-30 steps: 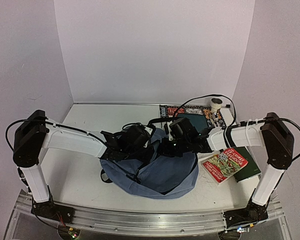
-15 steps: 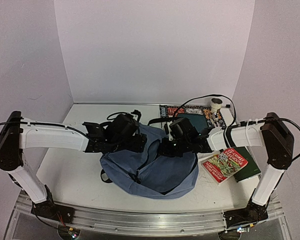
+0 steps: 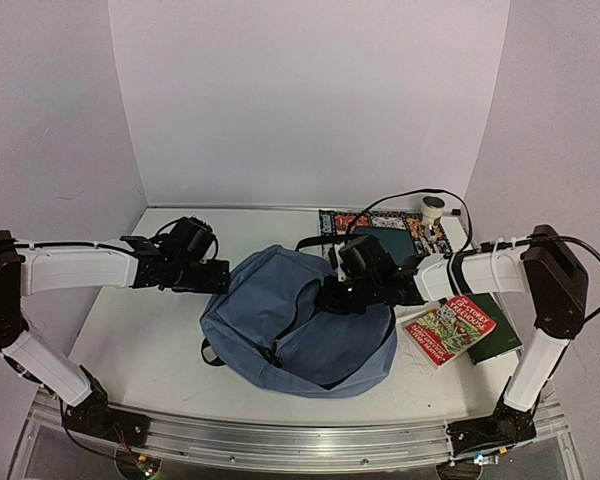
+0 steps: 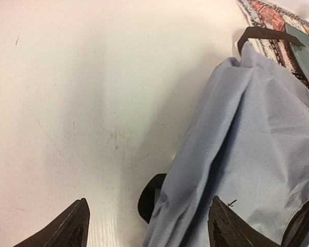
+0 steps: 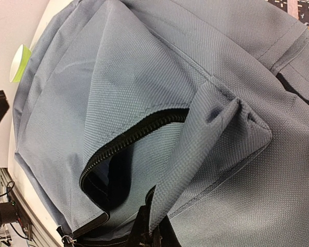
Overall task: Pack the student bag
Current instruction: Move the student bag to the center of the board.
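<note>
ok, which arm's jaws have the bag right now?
The right gripper: its jaws are shut on a fold of the student bag beside the open zipper. The left gripper is open at the bag's edge, holding nothing.

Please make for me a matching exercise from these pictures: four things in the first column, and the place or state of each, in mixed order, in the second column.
Things
1. left gripper
2. right gripper
3. red book
4. tape roll

Place or state
A. at the far right corner of the table
B. shut on the fabric of the bag
C. open, over bare table left of the bag
D. lying right of the bag, partly on a green book

Pairs: 1-C, 2-B, 3-D, 4-A
</note>
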Robot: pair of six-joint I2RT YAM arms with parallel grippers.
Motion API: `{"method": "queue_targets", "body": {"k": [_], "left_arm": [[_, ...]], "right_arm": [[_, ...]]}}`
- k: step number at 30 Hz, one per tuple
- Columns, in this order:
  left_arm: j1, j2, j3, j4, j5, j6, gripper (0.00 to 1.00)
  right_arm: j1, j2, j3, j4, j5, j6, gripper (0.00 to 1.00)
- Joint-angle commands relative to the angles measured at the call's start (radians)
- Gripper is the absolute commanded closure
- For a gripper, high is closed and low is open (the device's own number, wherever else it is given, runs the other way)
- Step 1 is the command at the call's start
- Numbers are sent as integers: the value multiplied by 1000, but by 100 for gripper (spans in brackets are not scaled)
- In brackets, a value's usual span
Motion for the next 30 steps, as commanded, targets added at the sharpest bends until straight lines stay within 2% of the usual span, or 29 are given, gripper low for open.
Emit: {"method": "queue_targets", "body": {"k": [1, 12, 18, 24, 30], "left_arm": [[15, 32, 10, -2, 152, -18, 20], [12, 155, 128, 54, 442, -17, 32], [3, 142, 199, 92, 543, -42, 36], [1, 187, 238, 115, 576, -51, 36], [2, 193, 241, 116, 492, -56, 34]], "right_arm": [[-1, -66, 45, -32, 32, -7, 100], [-1, -166, 32, -59, 128, -4, 100], [-1, -246, -4, -64, 201, -15, 100], [-1, -278, -43, -80, 282, 7, 100], [-2, -285, -69, -124, 365, 52, 100]]}}
